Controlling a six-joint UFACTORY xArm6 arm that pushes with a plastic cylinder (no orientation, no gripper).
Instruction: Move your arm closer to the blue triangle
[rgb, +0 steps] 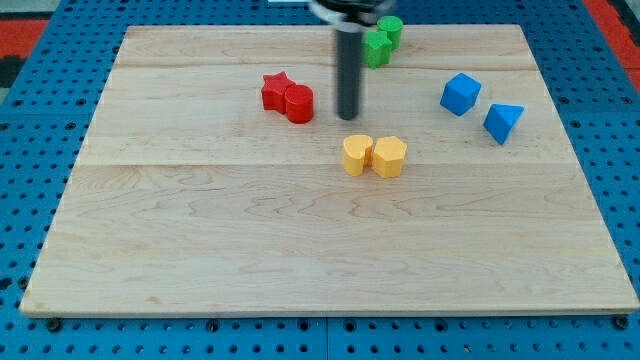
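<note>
You see 8 blocks on the board (200, 250): 2 red (287, 97), 2 yellow (375, 156), 2 green (382, 40), and 2 blue, a cube (460, 94) and the triangle (503, 122) at right. My tip (347, 116), a bare rod without fingers, sits between red and cube, well left of the triangle. Blue pegboard (40, 120) surrounds the wood.

The board (300, 240) looks like pale wood, joined from wide planks with fine grain running across, its finish smooth and matt. Around it the blue base (30, 120) is a perforated sheet, probably painted metal or plastic, with a dull sheen. The rod (348, 70) is dark and smooth, faintly glossy along its length, down to my tip (348, 116). The blocks look like smooth solid-coloured plastic or painted wood with a soft sheen: red star (276, 89), red cylinder (299, 103), two yellow blocks (374, 156), green blocks (381, 42), blue cube (460, 94), blue triangle (503, 122).
</note>
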